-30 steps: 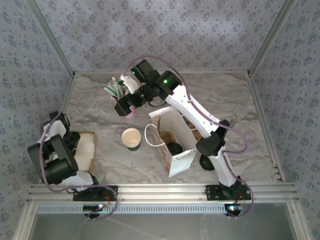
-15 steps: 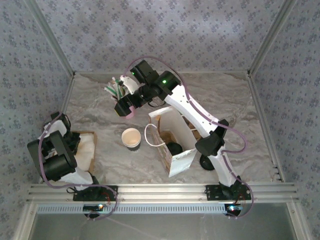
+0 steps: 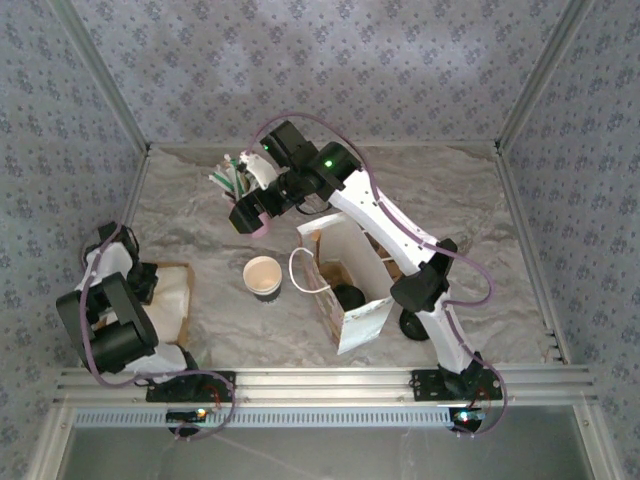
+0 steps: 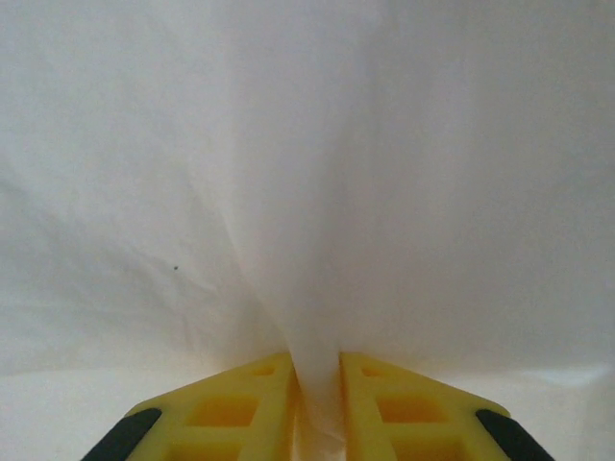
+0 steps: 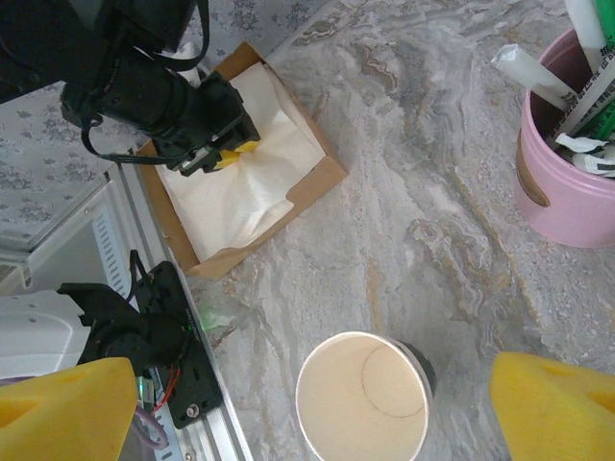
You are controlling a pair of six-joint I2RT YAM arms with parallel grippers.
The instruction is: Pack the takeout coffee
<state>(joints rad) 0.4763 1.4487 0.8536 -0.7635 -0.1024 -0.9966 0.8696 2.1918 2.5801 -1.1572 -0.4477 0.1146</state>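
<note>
On the marble worktop (image 3: 460,215) the white paper bag (image 3: 362,322) stands open at the middle. The coffee cup (image 3: 263,276) stands upright and without a lid just to its left, apart from the bag's looped handle (image 3: 298,268).

We judge the step in hand to be the pull of a napkin from the cardboard box. The right jaws are spread wide above the cup and hold nothing. To pick up the cup later, we bring them down with one on each side of the wall, below the rim. We squeeze only lightly, since an open paper cup will likely buckle. We keep the cup upright and lift it high enough to pass over the handle and the bag's edge.

The left jaws are nearly closed on a raised fold of white napkin (image 4: 307,173) in the cardboard box (image 5: 322,178). A straight, slow pull should free one sheet.

We cannot tell how many sheets are pinched. In the right wrist view the frame edge cuts off the bases of the right jaws. A dark round shape (image 3: 348,295) lies in the bag and a second dark shape (image 3: 412,325) sits beside it, partly behind the arm. We cannot tell which is the lid.
</note>
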